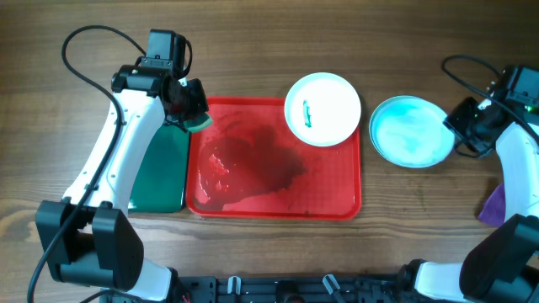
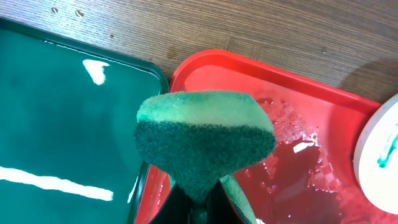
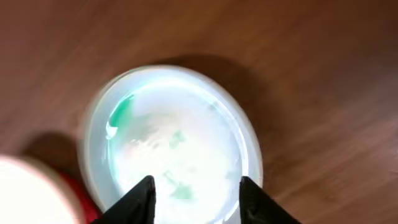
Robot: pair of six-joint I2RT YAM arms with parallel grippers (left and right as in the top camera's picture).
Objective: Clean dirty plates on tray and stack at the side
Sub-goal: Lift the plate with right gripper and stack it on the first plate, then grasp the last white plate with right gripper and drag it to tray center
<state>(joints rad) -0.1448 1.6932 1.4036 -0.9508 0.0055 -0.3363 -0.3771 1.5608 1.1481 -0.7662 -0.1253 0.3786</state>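
One white dirty plate (image 1: pixel 322 108) with a green streak lies on the far right corner of the wet red tray (image 1: pixel 278 198). A second white plate (image 1: pixel 410 131), covered in a bluish-green wet film, lies on the table right of the tray. I cannot tell whether another plate lies under it. My left gripper (image 1: pixel 189 105) is shut on a green sponge (image 2: pixel 205 143) above the tray's far left corner (image 2: pixel 298 93). My right gripper (image 3: pixel 196 193) is open and empty above the right edge of the filmy plate (image 3: pixel 174 137).
A dark green tray (image 1: pixel 160 172) lies against the red tray's left side, and it also shows in the left wrist view (image 2: pixel 62 124). A purple cloth (image 1: pixel 494 204) lies at the right edge of the table. Water pools on the red tray's left half.
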